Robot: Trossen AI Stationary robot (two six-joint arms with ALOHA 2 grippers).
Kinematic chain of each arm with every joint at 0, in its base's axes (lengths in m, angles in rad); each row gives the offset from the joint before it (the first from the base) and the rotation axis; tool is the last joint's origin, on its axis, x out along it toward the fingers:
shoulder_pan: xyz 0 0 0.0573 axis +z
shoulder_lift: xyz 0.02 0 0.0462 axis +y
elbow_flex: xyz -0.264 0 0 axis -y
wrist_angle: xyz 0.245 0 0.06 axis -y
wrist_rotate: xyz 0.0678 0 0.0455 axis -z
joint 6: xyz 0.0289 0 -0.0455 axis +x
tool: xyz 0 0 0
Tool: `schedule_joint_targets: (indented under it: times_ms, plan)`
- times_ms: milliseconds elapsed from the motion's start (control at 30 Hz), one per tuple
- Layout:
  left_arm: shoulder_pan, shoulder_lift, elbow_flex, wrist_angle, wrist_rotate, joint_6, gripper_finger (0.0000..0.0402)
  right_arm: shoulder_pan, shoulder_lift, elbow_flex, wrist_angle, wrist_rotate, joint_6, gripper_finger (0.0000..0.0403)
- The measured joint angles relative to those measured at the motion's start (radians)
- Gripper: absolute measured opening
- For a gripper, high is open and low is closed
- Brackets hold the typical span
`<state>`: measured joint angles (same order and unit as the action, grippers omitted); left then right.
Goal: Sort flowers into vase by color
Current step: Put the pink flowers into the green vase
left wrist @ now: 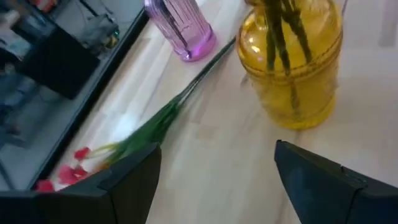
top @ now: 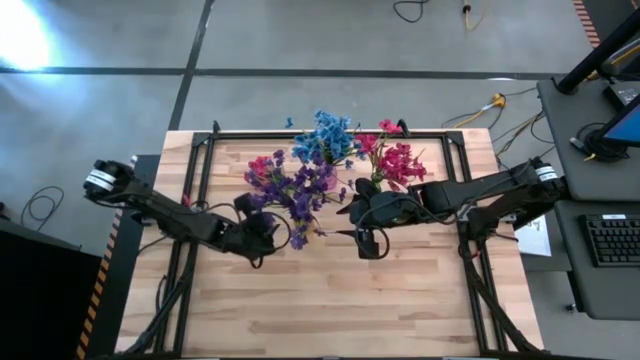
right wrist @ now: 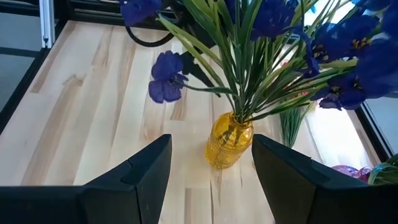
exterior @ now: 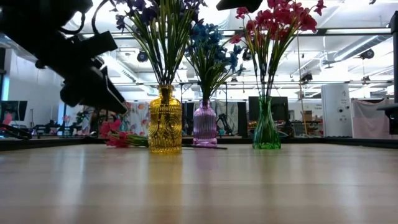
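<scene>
Three glass vases are standing in a row toward the far edge of the pale wooden-plank bench (top: 330, 290): a squat amber-yellow ribbed glass vase (exterior: 165, 121) carrying the purple sprigs (top: 295, 188), a slim lilac-pink fluted glass vase (exterior: 204, 124) carrying the bright blue sprigs (top: 325, 140), and a flared green glass vase (exterior: 265, 127) carrying the red-pink sprigs (top: 398, 160). One loose red-pink sprig with a long thin green stem (left wrist: 143, 134) is lying flat on the bench, its blooms near the bench's far left edge and its stem running past the yellow vase toward the base of the lilac vase. The left pincer (left wrist: 217, 177) is hovering above the bench just in front of the yellow vase, its two dark fingers (left wrist: 127, 183) standing spread with nothing between them, the loose sprig lying just beyond one fingertip. The right pincer (right wrist: 211, 171) is hanging higher, on the near side of the bouquets, looking down over the purple blooms onto the yellow vase; its fingers (right wrist: 289, 174) are likewise standing apart and gripping nothing. In the overhead view both dark arms are reaching in from their own sides, meeting close to the bench's middle, the left arm (top: 180, 215) low beside the purple bunch and the right arm (top: 470, 190) beside the red-pink bunch.
</scene>
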<state>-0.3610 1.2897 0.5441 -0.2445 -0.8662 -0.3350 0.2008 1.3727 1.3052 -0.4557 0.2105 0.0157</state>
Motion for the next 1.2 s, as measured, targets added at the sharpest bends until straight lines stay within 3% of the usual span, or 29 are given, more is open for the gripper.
schedule_joint_targets:
  times_ms: [167,300,367,500,600,867,1000,1200]
  plan:
    - [0.053,-0.009,-0.041,0.02,-0.014,0.023,0.0295,0.0,0.0,0.0,-0.005,0.0,0.0,0.0217]
    - [0.101,-0.024,-0.082,0.061,0.039,0.045,0.0295,0.0,0.001,0.0,-0.004,0.0,-0.005,0.0217]
    - [0.127,-0.033,-0.084,0.063,0.097,0.072,0.0295,0.0,0.001,0.0,-0.003,0.0,-0.005,0.0217]
    - [0.193,-0.061,-0.065,0.048,0.315,0.121,0.0294,0.0,0.001,0.0,-0.002,0.0,-0.006,0.0217]
    - [0.246,-0.069,-0.051,0.016,0.398,0.18,0.0288,0.0,0.001,0.0,0.0,0.0,-0.007,0.0217]
    - [0.383,-0.068,-0.054,0.025,0.402,0.324,0.0278,0.0,0.003,0.0,-0.002,0.0,0.0,0.0217]
    - [0.394,-0.064,-0.056,0.026,0.402,0.4,0.0278,0.0,0.003,0.0,-0.002,0.0,0.001,0.0217]
    - [0.389,-0.064,-0.053,0.022,0.404,0.398,0.0278,0.0,0.003,0.0,-0.002,0.001,0.001,0.0217]
